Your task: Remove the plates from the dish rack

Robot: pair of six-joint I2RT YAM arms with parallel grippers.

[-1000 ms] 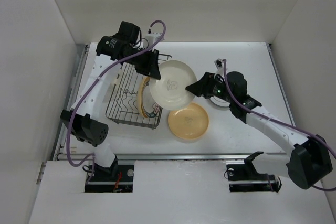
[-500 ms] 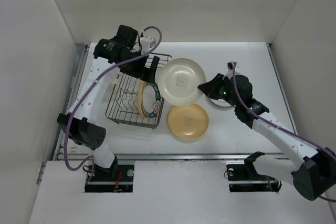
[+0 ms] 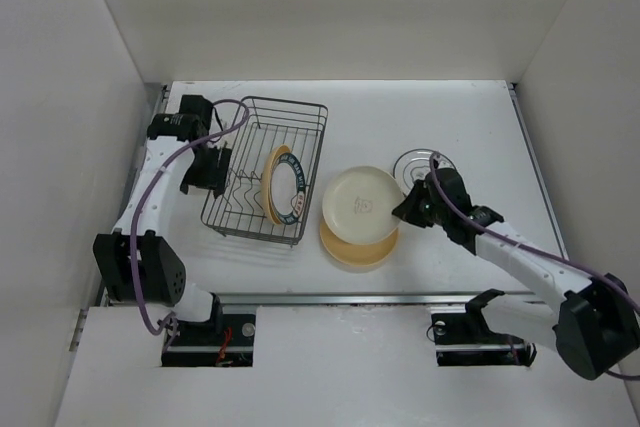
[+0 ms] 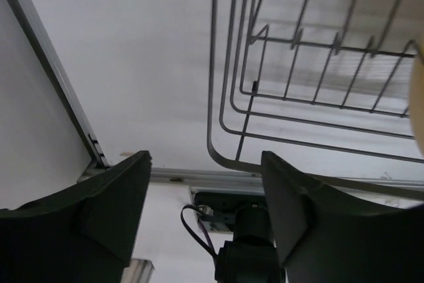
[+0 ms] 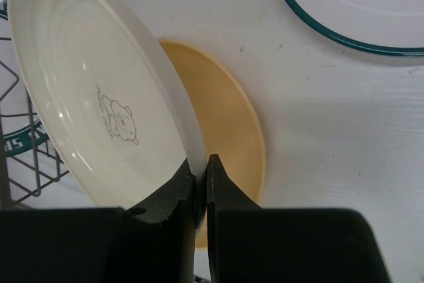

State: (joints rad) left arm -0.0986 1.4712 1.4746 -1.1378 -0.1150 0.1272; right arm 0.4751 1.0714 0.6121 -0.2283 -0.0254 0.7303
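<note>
now: right gripper (image 5: 201,170) pinched tight on cream plate (image 5: 99,111) rim, plate tilted over yellow-tan plate (image 5: 228,117) just right of dish rack (image 3: 285,99). early release risks clatter, slide-off. left gripper (image 4: 204,160) agape, empty, left of rack.

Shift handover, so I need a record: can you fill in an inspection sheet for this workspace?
Surface: white table, no spills seen.
Job's things: dish rack holds at least two upright plates; cream plate tilted over yellow plate; teal-rimmed plate flat on the table.
Clutter: nothing seen.
End effectors: left end effector open, empty, at the rack's left edge; right end effector shut on the cream plate's rim.
Cables: purple cable along each arm, no snag seen.
Surroundings: white walls on three sides.
</note>
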